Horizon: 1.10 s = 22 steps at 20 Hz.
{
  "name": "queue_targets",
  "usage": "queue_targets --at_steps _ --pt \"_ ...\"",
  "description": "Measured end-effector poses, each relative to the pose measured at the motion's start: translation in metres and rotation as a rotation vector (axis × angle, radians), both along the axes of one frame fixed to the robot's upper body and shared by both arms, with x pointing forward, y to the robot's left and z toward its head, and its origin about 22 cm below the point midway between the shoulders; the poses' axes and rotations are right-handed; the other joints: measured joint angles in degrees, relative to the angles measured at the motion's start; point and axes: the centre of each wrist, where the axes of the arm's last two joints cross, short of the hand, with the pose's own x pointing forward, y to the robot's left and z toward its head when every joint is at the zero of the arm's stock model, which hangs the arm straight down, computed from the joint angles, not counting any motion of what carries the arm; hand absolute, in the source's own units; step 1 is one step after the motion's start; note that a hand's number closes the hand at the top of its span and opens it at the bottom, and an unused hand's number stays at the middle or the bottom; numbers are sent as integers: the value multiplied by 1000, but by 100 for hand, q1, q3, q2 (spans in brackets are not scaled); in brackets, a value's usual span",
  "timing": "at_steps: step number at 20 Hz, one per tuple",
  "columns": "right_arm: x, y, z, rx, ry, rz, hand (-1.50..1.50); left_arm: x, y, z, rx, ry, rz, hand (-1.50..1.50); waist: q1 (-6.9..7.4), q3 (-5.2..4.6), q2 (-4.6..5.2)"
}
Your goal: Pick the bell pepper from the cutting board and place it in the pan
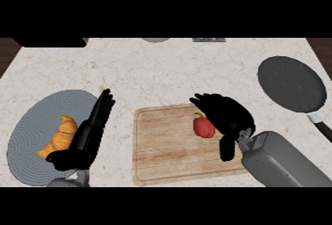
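Observation:
A red bell pepper (pixel 203 127) lies on the wooden cutting board (pixel 165 149) at the middle of the counter. My right hand (pixel 228 116) hangs just right of the pepper, its fingers bent over and around the pepper's far side, the thumb (pixel 227 149) pointing down toward the near edge; whether it touches the pepper I cannot tell. The dark pan (pixel 290 84) sits at the far right with its handle (pixel 321 124) pointing toward me. My left hand (pixel 91 132) rests open, fingers straight, left of the board.
A grey round plate (pixel 35 127) at the left holds a croissant (pixel 58 137), partly under my left hand. A dark object (pixel 52 42) sits at the counter's far left, a grey round thing (pixel 156 39) and a small dark item (pixel 209 39) at the far edge.

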Motion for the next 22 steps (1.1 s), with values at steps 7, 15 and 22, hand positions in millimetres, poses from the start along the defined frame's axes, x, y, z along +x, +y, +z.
queue_targets --at_steps 7,15,22 --pt "3 10 -14 -7 -1 -31 -150 1 -1 -1 -3 1 1 0 -12 1 -1" --pt "16 9 -27 32 -5 -52 -150 1 1 0 -9 7 -1 0 -7 0 -2" --pt "25 6 -53 -2 16 -76 -150 1 2 2 -6 3 -3 0 -5 -1 -2"
